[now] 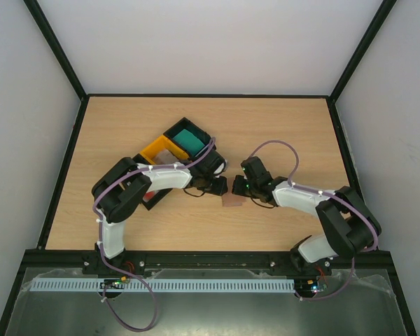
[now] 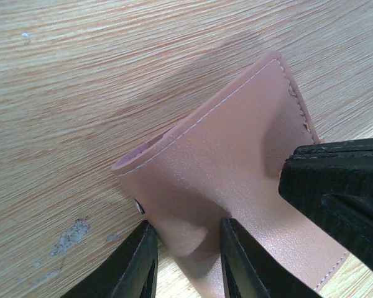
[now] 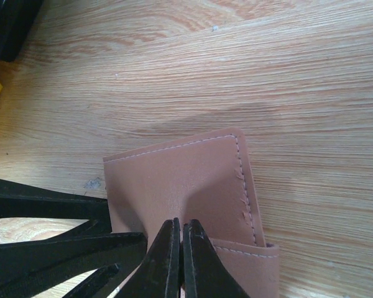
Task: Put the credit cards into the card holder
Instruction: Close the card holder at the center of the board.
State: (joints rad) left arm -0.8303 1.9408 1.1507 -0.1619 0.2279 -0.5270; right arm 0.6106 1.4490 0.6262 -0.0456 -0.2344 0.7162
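The pinkish-brown card holder lies folded on the wood between both arms. My left gripper is shut on a raised fold of the card holder at its left edge. My right gripper pinches the top flap of the card holder, fingers almost touching, and the leather puckers up between them. The right fingers show at the right of the left wrist view. A teal credit card lies in a black tray. A red patch shows under the left arm.
A yellow tray sits beside the black tray at the table's middle back. Another black tray is mostly hidden under the left arm. The table has a black frame and white walls around it.
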